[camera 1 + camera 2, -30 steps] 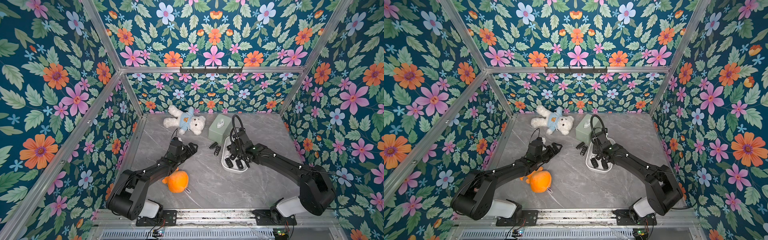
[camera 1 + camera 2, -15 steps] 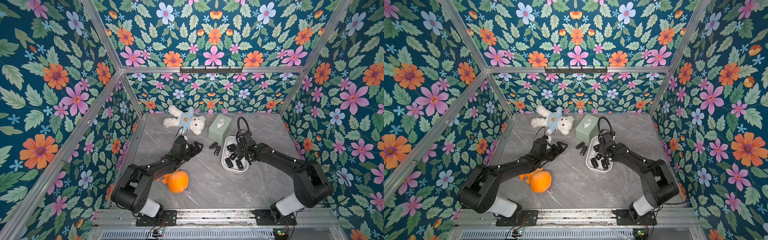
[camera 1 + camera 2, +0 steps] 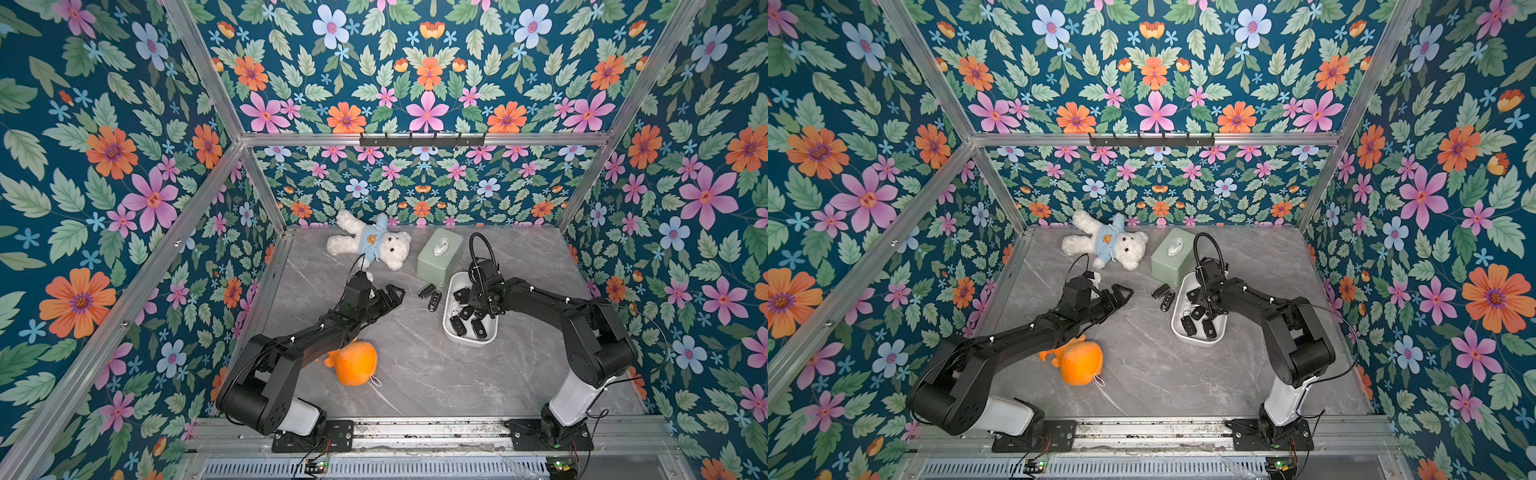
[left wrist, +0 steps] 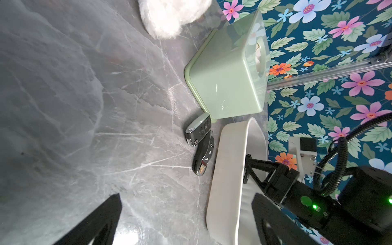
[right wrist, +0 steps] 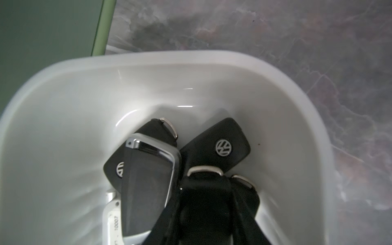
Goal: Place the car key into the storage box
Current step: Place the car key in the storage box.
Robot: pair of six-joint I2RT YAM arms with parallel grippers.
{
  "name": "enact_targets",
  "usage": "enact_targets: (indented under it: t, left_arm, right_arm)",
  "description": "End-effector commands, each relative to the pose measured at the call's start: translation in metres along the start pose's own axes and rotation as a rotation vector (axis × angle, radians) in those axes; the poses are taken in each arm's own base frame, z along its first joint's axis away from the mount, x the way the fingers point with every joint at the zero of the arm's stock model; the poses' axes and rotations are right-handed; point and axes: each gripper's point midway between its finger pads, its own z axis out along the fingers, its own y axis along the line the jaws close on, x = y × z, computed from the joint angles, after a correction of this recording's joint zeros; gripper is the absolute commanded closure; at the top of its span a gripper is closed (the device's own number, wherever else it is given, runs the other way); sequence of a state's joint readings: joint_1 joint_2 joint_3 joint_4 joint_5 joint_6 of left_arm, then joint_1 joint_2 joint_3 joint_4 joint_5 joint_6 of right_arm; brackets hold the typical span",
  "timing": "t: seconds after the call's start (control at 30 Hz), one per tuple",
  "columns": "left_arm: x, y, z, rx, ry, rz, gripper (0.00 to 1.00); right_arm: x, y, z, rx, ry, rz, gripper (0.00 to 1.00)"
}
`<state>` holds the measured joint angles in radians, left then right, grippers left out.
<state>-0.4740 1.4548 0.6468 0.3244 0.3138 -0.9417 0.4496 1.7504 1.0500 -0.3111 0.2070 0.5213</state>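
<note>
Right wrist view looks down into the storage box (image 5: 148, 80), a white tub; several black keys (image 5: 220, 146) lie heaped inside it, overlapping, so I cannot count them there; the dark fingers of the right gripper (image 5: 203, 191) are blurred and cut by the frame edge, low among these keys, and I cannot tell whether they are clamped on one key or only close over it.

In both top views the tub stands right of centre, just beside the pale green box (image 3: 438, 259); the right arm hides part of its inside. Two car keys (image 4: 199, 131) lie on the grey table (image 3: 415, 374) outside the tub, near its wall and touching each other; the left gripper (image 3: 390, 294) hovers near them at frame centre, its fingers wide apart and holding nothing. Only part of the teddy bear's white head enters the left wrist view; the orange plush toy (image 3: 353, 361) is partly hidden under the left arm.
</note>
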Motion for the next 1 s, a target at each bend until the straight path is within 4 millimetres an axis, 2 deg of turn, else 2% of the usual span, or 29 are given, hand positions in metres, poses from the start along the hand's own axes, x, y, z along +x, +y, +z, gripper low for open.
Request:
enact_targets:
  t: [0.0,0.13,0.23,0.37,0.47,0.57,0.63,0.73,0.77,0.97]
  left_arm:
    - [-0.002,0.003,-0.002,-0.029,-0.007,0.026,0.00]
    - [-0.005,0.009,-0.005,-0.082,-0.022,0.043,0.00]
    - [-0.007,0.009,-0.008,-0.097,-0.044,0.067,0.00]
    - [-0.010,0.008,-0.010,-0.115,-0.059,0.083,0.00]
    - [-0.013,0.009,-0.009,-0.130,-0.071,0.078,0.00]
    - [-0.018,0.006,-0.010,-0.138,-0.101,0.095,0.00]
    - [-0.021,0.001,-0.008,-0.147,-0.111,0.124,0.00]
    - [-0.019,-0.006,0.000,-0.164,-0.068,0.196,0.00]
    - [-0.019,-0.010,0.003,-0.173,-0.055,0.226,0.00]
    - [-0.023,-0.019,0.025,-0.274,-0.014,0.416,0.00]
  right_arm:
    - [0.000,-0.002,0.002,0.017,0.003,-0.008,0.67]
    - [-0.001,-0.002,0.002,0.020,-0.001,-0.008,0.64]
    - [-0.006,0.000,-0.001,0.013,-0.015,-0.005,0.55]
    - [-0.019,0.004,-0.010,0.002,-0.049,-0.021,0.50]
    - [-0.030,0.009,-0.021,-0.012,-0.081,-0.030,0.42]
    - [-0.042,0.013,-0.036,-0.043,-0.131,-0.022,0.34]
    - [-0.052,0.017,-0.054,-0.081,-0.181,-0.007,0.26]
    - [-0.061,0.019,-0.076,-0.143,-0.258,0.027,0.04]
    - [-0.064,0.018,-0.084,-0.165,-0.284,0.045,0.01]
    - [-0.073,0.010,-0.122,-0.238,-0.412,0.125,0.01]
